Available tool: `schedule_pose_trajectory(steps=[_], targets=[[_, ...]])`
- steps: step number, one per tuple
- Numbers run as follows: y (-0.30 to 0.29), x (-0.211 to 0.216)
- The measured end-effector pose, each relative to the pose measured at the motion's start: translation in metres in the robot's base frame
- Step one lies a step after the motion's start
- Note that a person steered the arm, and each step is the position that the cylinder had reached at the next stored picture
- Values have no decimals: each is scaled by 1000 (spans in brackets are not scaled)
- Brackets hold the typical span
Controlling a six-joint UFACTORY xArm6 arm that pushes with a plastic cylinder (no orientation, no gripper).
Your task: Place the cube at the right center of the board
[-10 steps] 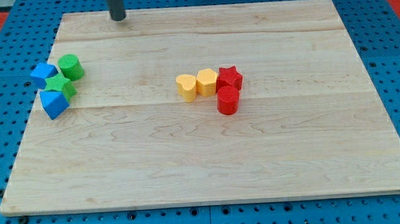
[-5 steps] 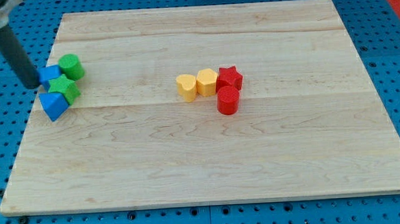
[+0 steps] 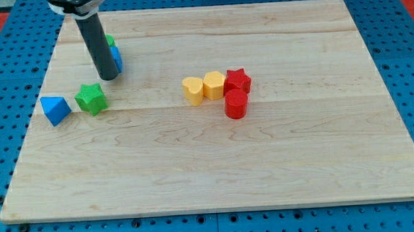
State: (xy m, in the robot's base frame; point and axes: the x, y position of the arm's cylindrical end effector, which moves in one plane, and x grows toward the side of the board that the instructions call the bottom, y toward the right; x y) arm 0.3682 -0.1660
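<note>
The blue cube (image 3: pixel 117 59) lies near the board's upper left, mostly hidden behind my rod. My tip (image 3: pixel 108 76) rests on the board right against the cube's lower left side. A green cylinder (image 3: pixel 110 41) peeks out just above the cube, behind the rod. A green star (image 3: pixel 90 99) lies below and left of my tip. A blue triangular block (image 3: pixel 55 109) sits further left near the board's left edge.
Mid-board stands a cluster: a yellow heart-like block (image 3: pixel 192 89), a yellow block (image 3: pixel 214 84), a red star (image 3: pixel 238 80) and a red cylinder (image 3: pixel 235 104). The wooden board (image 3: pixel 280 162) lies on a blue pegboard.
My rod swept from the board's left edge to the right, pushing the blue cube and green cylinder up and right. The green star slid right and down. The blue triangle stayed.
</note>
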Motion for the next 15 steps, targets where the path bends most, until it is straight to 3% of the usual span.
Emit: schedule_pose_trajectory(steps=[3,4,5,6,8,9,10,12,15], targets=[[-34,-17],[16,-15],[28,-17],[-38,-29],[126,-44],[60,-45],[70,-74],[259,-85],[352,-87]])
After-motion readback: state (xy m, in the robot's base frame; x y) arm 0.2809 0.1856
